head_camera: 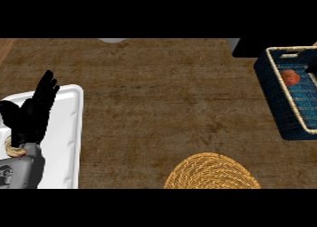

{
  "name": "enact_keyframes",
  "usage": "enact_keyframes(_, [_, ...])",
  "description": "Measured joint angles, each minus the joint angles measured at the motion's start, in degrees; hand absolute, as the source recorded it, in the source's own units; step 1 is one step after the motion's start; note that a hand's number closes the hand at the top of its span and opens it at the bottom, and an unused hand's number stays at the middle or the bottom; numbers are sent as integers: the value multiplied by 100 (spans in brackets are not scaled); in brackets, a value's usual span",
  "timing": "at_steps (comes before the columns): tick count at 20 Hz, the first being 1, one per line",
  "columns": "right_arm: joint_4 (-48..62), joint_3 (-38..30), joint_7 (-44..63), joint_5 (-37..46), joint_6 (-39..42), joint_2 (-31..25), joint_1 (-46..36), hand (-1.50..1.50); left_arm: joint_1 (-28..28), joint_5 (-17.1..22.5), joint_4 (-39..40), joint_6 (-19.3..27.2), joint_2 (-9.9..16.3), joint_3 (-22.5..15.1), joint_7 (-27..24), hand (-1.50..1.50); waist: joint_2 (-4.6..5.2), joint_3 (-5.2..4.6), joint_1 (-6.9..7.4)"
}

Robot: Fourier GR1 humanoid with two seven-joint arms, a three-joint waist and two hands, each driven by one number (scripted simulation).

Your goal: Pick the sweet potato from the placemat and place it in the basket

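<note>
The sweet potato (pixel 291 77), a round orange-red lump, lies inside the dark blue woven basket (pixel 276 95) at the right edge, towards its far end. The round yellow woven placemat (pixel 211 172) sits at the lower middle with nothing on it. My left hand (pixel 31 113) rests at the left above a white tray, fingers straight and pointing up, holding nothing. A small black shape (pixel 314 69) at the basket's right rim may be part of my right hand; too little of it shows to tell how it is held.
A white rectangular tray (pixel 67 133) lies on the counter at the left under my left forearm. A dark block (pixel 265 46) stands behind the basket's far left corner. Bare brown counter stretches between tray and basket.
</note>
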Motion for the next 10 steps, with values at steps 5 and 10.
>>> enact_keyframes(5, [254, -617, 285, -587, 646, -569, -88, -150, 28, 23, -46, -17, 27, 30, 28, 0, 13, 1, 8])
enact_keyframes(10, [675, -1150, 372, -1063, 1200, -1200, 23, -150, -45, -16, -25, 9, -32, -39, 37, 0, 45, 7, 49])
